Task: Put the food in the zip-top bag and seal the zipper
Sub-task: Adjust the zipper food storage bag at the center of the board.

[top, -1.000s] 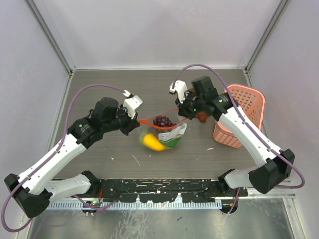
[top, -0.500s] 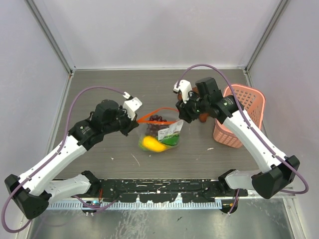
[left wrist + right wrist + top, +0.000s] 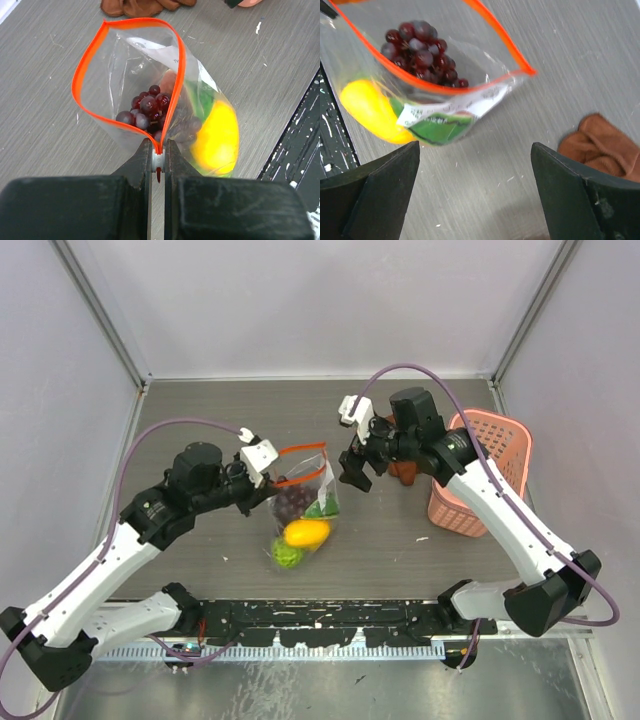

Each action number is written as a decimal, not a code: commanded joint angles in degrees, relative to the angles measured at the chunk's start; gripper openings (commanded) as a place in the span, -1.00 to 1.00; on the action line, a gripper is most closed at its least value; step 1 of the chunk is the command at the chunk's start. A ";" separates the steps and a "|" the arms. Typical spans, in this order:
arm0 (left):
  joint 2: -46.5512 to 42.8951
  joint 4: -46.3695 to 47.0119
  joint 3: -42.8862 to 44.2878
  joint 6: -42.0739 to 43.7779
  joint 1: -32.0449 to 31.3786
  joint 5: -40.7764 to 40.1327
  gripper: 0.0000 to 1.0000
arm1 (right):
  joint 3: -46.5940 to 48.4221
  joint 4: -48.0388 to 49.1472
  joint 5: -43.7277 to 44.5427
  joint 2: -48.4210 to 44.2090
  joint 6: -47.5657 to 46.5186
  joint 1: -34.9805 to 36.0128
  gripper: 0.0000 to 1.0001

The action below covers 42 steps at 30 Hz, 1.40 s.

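The clear zip-top bag (image 3: 312, 490) holds the food: dark purple grapes (image 3: 147, 107), a yellow-orange fruit (image 3: 217, 132), something green (image 3: 207, 97) and a red-pink piece (image 3: 169, 82). A lime-green ball (image 3: 287, 555) shows at the bag's low end. The orange-red zipper (image 3: 82, 70) gapes in a wide loop. My left gripper (image 3: 158, 150) is shut on the zipper's white tip. My right gripper (image 3: 475, 150) stands open over bare table just right of the bag (image 3: 470, 102), holding nothing and apart from it.
A brown cloth (image 3: 405, 472) lies under the right arm's wrist, also seen as the brown cloth (image 3: 600, 145) beside the right finger. The pink lattice basket (image 3: 490, 470) stands at the right edge. White walls enclose the table on three sides.
My right gripper has let go of the bag's zipper edge, opened wide and drawn back. The bag has swung left and now trails from my left gripper, its food slid toward the near end.
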 commanded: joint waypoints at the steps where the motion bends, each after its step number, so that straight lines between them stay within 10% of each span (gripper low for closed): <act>1: 0.69 3.61 5.39 2.42 0.05 3.51 -1.00 | 0.94 9.13 -9.86 -0.58 -7.05 0.31 0.92; 42: 9.41 -3.77 16.39 11.60 -5.19 9.47 -1.00 | 5.01 8.93 -20.43 -1.04 -15.95 7.75 0.94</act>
